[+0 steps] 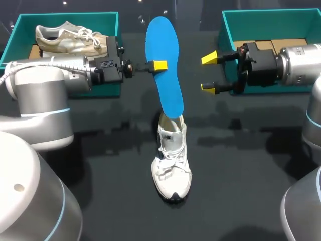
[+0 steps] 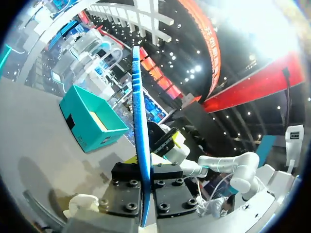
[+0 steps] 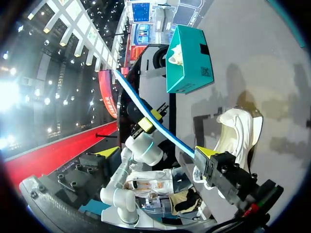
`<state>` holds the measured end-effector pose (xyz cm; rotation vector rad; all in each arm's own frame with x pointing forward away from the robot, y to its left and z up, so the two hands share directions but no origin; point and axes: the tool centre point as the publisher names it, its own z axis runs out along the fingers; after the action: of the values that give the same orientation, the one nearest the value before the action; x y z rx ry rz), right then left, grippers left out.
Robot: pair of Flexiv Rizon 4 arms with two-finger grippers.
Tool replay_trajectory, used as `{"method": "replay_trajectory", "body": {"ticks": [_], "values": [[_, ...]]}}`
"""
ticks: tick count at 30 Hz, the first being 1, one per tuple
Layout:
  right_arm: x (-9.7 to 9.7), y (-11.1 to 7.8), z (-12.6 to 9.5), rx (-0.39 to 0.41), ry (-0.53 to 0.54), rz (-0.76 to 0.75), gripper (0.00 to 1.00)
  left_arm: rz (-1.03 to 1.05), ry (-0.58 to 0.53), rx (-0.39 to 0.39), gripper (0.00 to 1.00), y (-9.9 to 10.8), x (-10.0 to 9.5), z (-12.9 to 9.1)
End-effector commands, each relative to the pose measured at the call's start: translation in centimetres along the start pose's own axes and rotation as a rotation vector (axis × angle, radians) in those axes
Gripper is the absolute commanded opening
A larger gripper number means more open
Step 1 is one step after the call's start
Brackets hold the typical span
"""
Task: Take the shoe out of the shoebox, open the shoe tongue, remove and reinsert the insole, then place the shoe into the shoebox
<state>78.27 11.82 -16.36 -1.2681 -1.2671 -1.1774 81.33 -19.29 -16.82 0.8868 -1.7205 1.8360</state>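
item: insole (image 1: pixel 168 95), blue, long. gripped by its edge, about halfway down from its far end, in the left claw (image 1: pixel 159 66), whose fingers are closed flat on its two faces. it hangs steeply above the middle of the table (image 1: pixel 100 165). its lower end hangs in the air above the shoe (image 1: pixel 171 163), clear of it.

item: shoe, white, laced. stands unsupported at the middle of the table, toe toward the near edge.

item: right claw (image 1: pixel 209 73). fingers spread wide, holding nothing. it hangs well clear of the insole, toward the far right corner.

item: right shoebox (image 1: pixel 271 17), teal, far right corner, no shoe seen in it. left shoebox (image 1: pixel 65 17), teal, far left corner, with a second shoe (image 1: pixel 70 40) in it.

handling note (judgement): the insole step is under way. the insole is being taken out, not fitted. for a clean refit later, keep the insole lined up with the shoe's opening and its length along the shoe, then feed it down and forward slowly. the shoe is free to tip or slide, so the idle right claw would do well to steady its heel first. the thin foam may buckle if pushed hard.
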Motion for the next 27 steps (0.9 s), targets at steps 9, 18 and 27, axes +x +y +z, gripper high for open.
{"method": "replay_trajectory", "body": {"ticks": [9,18,27], "values": [[-0.2,0.0,0.1,-0.002,0.008,0.004,1.00,0.781,-0.127,0.031,0.00,-1.1,0.1,-0.2],[-0.2,0.0,0.1,-0.002,0.008,0.004,1.00,1.093,-0.107,-0.013,0.00,-2.7,-0.4,-1.2],[-0.2,0.0,0.1,-0.002,0.008,0.004,1.00,1.312,-0.011,-0.075,0.00,-2.3,-0.2,-2.5]]}}
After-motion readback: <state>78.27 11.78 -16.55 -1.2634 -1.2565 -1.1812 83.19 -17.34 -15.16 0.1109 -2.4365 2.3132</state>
